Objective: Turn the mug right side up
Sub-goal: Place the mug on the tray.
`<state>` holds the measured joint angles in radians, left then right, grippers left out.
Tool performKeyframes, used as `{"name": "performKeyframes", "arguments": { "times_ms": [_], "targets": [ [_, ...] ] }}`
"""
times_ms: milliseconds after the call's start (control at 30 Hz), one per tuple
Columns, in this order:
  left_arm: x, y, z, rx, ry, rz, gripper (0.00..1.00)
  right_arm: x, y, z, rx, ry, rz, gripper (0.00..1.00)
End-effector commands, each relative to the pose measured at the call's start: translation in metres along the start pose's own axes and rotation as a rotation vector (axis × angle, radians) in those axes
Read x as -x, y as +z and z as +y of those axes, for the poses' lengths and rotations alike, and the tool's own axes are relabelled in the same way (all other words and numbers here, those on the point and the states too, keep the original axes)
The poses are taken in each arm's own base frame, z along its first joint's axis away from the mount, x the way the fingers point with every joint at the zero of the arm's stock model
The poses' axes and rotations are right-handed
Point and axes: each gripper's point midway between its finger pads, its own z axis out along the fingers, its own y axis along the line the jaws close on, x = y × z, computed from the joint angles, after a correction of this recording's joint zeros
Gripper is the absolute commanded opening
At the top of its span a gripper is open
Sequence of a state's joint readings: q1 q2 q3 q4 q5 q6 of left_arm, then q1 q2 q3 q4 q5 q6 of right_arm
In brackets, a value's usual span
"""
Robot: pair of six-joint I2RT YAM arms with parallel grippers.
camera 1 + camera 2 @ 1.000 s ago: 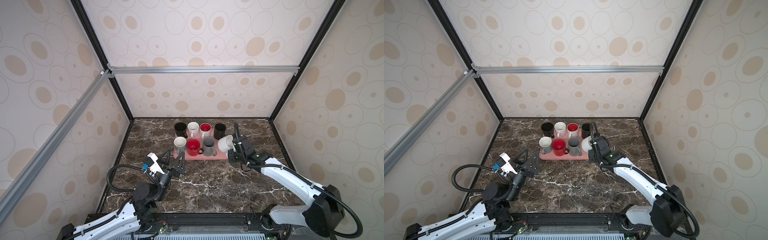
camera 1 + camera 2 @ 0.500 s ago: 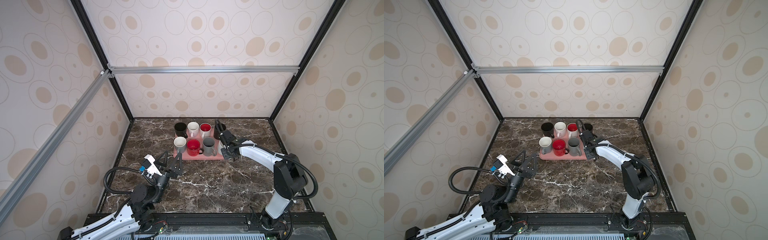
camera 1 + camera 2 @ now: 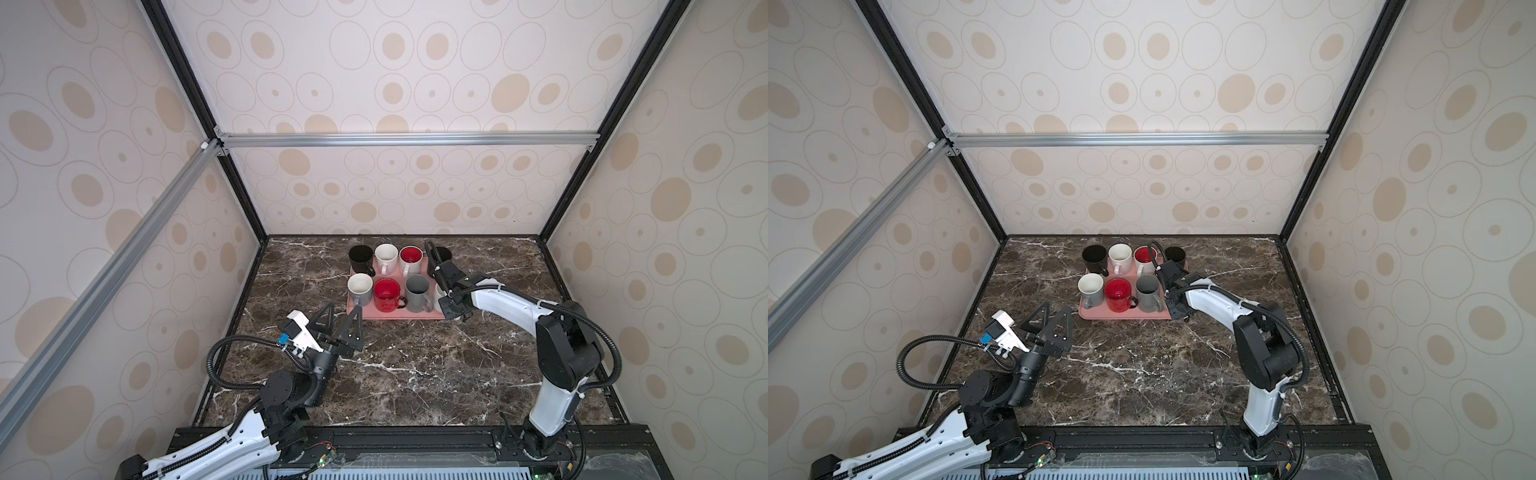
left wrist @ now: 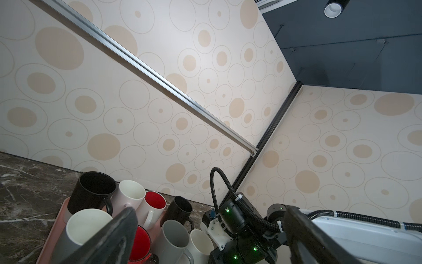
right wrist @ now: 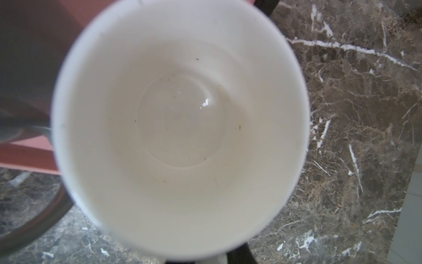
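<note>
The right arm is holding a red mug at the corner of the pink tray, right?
Not red. The mug in the right gripper is white, as the right wrist view shows; it is at the corner of the pink tray.

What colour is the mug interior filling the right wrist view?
White mug interior, faint brown specks; best in the right wrist view.

Pink tray (image 3: 399, 314) bears perhaps seven upright mugs (image 3: 386, 291).

The right arm (image 3: 498, 300) hides most of the white mug (image 3: 439, 297).
</note>
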<state>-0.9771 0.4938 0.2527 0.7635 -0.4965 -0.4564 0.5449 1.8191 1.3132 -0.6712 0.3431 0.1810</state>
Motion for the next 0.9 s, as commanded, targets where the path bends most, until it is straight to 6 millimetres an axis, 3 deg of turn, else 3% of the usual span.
{"name": "performKeyframes", "arguments": {
  "times_ms": [0, 400, 667, 867],
  "targets": [
    [0.003, 0.0, 0.001, 0.009, -0.007, -0.01, 0.99, 0.017, -0.006, 0.003, 0.009, 0.005, -0.041, 0.0],
    [0.002, 0.001, 0.001, 0.011, -0.007, -0.008, 0.99, 0.01, -0.001, 0.006, 0.005, 0.013, -0.018, 0.02],
    [0.001, 0.002, 0.0, 0.015, -0.006, 0.002, 1.0, 0.014, -0.013, 0.001, 0.005, 0.047, -0.068, 0.5],
    [-0.001, 0.008, 0.002, 0.053, 0.023, 0.035, 0.99, 0.018, -0.044, -0.007, 0.051, 0.126, -0.198, 0.69]
  ]
}}
